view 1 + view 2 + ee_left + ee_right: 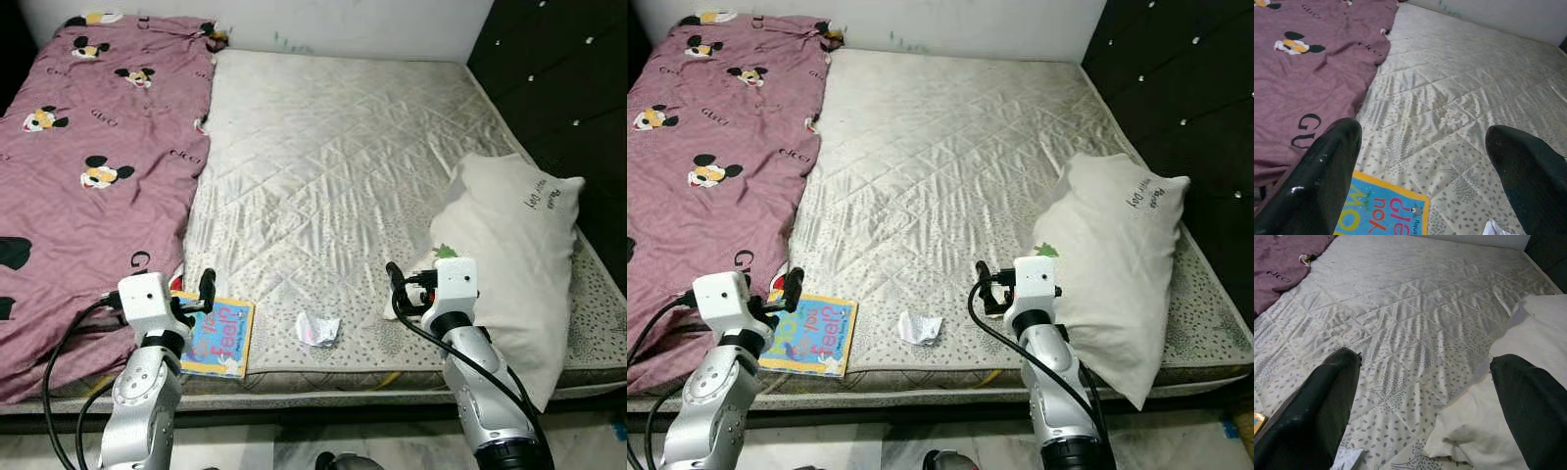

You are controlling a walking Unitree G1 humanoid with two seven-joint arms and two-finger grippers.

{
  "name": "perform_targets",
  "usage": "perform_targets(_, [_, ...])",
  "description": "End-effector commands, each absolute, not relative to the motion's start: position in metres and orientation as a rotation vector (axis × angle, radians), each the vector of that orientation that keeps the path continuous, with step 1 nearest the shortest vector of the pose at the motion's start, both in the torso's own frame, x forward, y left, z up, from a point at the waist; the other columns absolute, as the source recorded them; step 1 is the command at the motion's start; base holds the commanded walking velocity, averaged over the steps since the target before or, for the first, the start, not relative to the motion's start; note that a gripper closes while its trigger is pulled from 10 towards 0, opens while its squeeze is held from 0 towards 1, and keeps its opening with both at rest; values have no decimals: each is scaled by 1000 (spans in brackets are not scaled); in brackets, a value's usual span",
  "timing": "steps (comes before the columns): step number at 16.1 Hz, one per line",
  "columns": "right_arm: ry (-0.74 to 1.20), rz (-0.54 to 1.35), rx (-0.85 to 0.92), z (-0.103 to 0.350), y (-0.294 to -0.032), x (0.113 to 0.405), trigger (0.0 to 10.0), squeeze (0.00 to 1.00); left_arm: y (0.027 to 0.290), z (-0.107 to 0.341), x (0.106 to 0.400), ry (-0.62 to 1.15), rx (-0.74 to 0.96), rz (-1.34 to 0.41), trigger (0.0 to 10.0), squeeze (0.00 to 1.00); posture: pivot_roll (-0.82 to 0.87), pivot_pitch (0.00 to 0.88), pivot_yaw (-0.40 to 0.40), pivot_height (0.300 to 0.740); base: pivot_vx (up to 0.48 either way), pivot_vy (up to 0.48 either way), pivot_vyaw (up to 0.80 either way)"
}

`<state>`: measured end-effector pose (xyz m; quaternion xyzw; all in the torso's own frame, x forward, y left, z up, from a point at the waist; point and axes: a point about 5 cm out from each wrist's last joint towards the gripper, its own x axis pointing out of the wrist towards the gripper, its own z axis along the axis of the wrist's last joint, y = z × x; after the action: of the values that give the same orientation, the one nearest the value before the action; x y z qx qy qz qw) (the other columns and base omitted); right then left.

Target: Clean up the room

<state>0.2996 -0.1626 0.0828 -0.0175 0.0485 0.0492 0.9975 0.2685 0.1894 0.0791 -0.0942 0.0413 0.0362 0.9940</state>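
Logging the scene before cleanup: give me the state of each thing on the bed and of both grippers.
Pink sheet: spread over the mattress's left part, rumpled.
Book: closed, flat at the near edge.
Paper scrap: crumpled.
Pillow: lying on the right side.
Left gripper: open.
Right gripper: open.

fingers (1322, 181) spread | book (1383, 213) below | blanket (1308, 78) beside
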Motion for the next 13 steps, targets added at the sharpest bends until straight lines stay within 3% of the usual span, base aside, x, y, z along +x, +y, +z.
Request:
perform_targets(1, [115,86,-27,80,-167,298,10000,0,190,75,267,110,-196,83,10000,0,-5,157,-66,740,0,480,0])
perform_targets(8, [109,81,-33,83,-167,300,10000,0,190,75,269,111,-195,85,10000,0,3,152,-65,740,0,449,0])
perform_targets(13, [79,64,5,92,-160,310,10000,0,191,81,274,82,-215,67,10000,0,11,136,-64,740,0,0,0])
